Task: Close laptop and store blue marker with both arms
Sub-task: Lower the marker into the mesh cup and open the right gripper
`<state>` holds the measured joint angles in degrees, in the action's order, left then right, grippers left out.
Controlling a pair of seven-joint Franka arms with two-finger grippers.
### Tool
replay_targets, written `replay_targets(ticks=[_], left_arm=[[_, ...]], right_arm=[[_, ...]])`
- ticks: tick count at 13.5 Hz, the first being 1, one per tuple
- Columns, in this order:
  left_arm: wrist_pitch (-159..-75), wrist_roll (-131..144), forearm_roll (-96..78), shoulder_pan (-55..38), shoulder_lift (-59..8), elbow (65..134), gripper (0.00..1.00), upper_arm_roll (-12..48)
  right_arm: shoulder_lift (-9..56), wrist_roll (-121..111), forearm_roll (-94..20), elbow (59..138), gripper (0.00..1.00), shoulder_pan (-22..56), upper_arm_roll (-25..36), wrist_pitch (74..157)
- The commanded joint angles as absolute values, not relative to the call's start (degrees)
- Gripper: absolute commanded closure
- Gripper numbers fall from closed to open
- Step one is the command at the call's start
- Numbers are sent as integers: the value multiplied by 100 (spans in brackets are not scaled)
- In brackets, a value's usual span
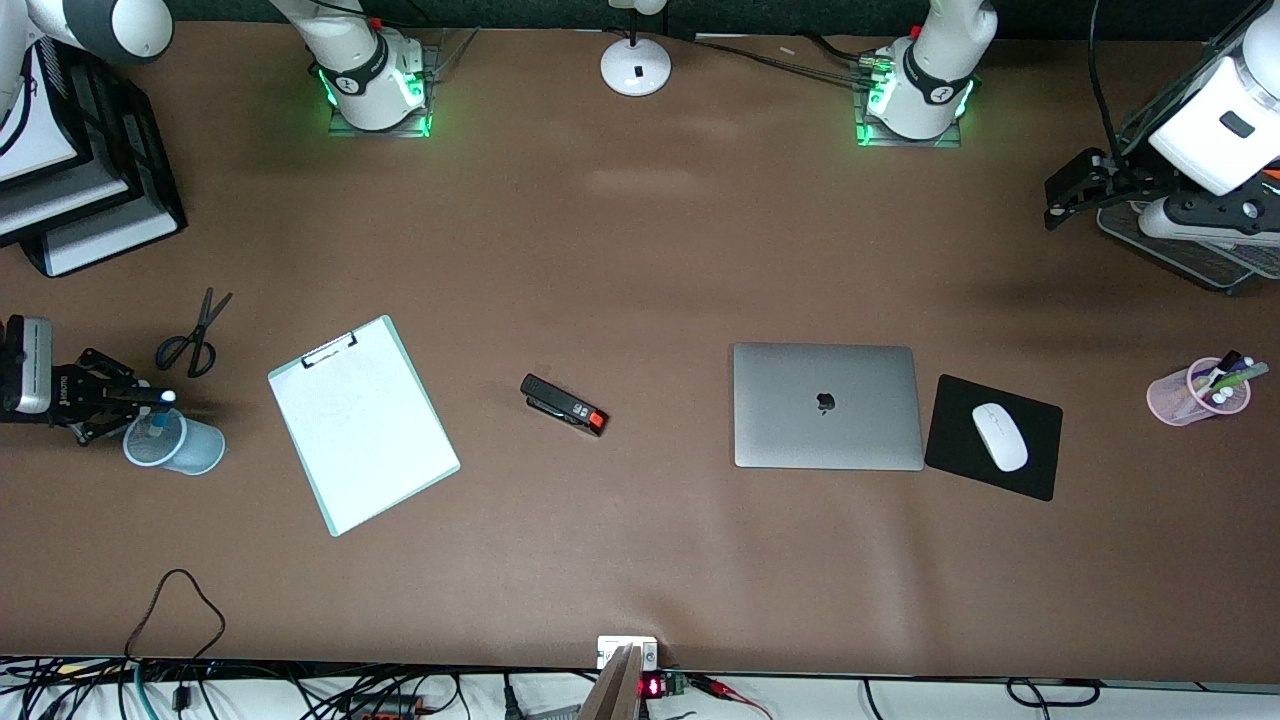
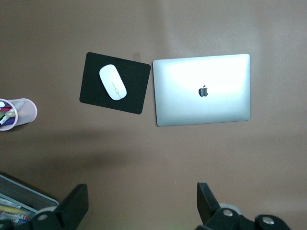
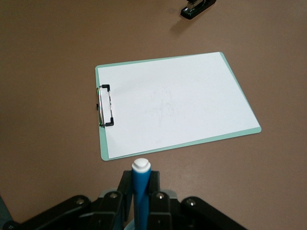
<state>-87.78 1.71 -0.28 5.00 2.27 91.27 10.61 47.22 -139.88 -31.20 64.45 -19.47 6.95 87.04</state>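
**Operator:** Report task status.

**Arm unit:** Step one reads as complete. The laptop (image 1: 827,405) lies flat on the desk (image 1: 640,250) with its lid down and logo up, beside the black mouse pad (image 1: 992,436) that carries the white mouse (image 1: 999,436). My left end effector (image 1: 1075,190) waits with fingers spread, over the desk at the left arm's end. Step two is judged nearly done: my right end effector (image 1: 150,398) pinches the blue marker (image 3: 141,191), white end up, directly over the blue cup (image 1: 172,443). Release remains.

**Operator:** Container contents?

**Arm unit:** Blue cup: the marker's lower part appears inside it; nothing else is discernible. Pink cup (image 1: 1197,391), toward the left arm's end: several mixed pens.
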Motion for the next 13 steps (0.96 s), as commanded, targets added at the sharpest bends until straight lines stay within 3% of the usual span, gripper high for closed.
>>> replay_targets(ticks=[1,13], left_arm=[[-8877,18,-123,545,325,9246,0,1063],[-9000,18,-123,545,272,9246,0,1063]], right_arm=[[4887,-14054,-3226,6205,98,-2083,598,8604],[5089,-14106,-3217,6091,96,-2224,562,8850]])
